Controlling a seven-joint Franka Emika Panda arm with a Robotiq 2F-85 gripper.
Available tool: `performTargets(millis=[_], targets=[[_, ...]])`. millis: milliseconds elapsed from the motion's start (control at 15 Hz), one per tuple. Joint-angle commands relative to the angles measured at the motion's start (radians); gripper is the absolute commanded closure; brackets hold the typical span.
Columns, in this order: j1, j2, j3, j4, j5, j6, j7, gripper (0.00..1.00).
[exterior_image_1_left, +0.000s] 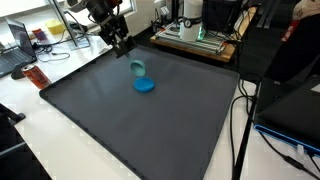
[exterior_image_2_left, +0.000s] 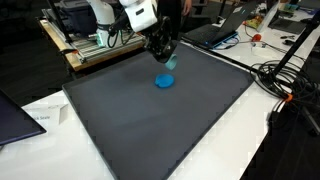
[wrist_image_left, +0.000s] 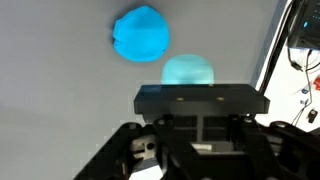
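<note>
My gripper (exterior_image_1_left: 122, 45) hangs above the far part of a dark grey mat (exterior_image_1_left: 130, 130). In the wrist view a wide black block (wrist_image_left: 200, 98) hides the fingertips. Just beyond the block is a pale teal cup-like thing (wrist_image_left: 187, 71), and past that a flat bright blue disc (wrist_image_left: 140, 35). In both exterior views the teal thing (exterior_image_1_left: 138, 68) (exterior_image_2_left: 170, 63) hangs in the gripper (exterior_image_2_left: 162, 52), close above and behind the blue disc.
The mat (exterior_image_2_left: 150, 130) covers most of a white table. A wooden board with equipment (exterior_image_1_left: 195, 40) stands at the back. A laptop (exterior_image_1_left: 15, 45) and a red item (exterior_image_1_left: 35, 76) lie beside the mat. Cables (exterior_image_2_left: 285, 85) run along one side.
</note>
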Motion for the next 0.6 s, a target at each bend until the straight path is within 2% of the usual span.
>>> performTargets(millis=[0, 333, 533], targets=[[0.042, -0.136, -0.005, -0.149, -0.060, 0.115, 0.081, 0.77], [0.083, -0.249, -0.001, -0.278, -0.149, 0.211, 0.188, 0.77], [0.100, -0.300, -0.002, -0.334, -0.141, 0.209, 0.171, 0.77]])
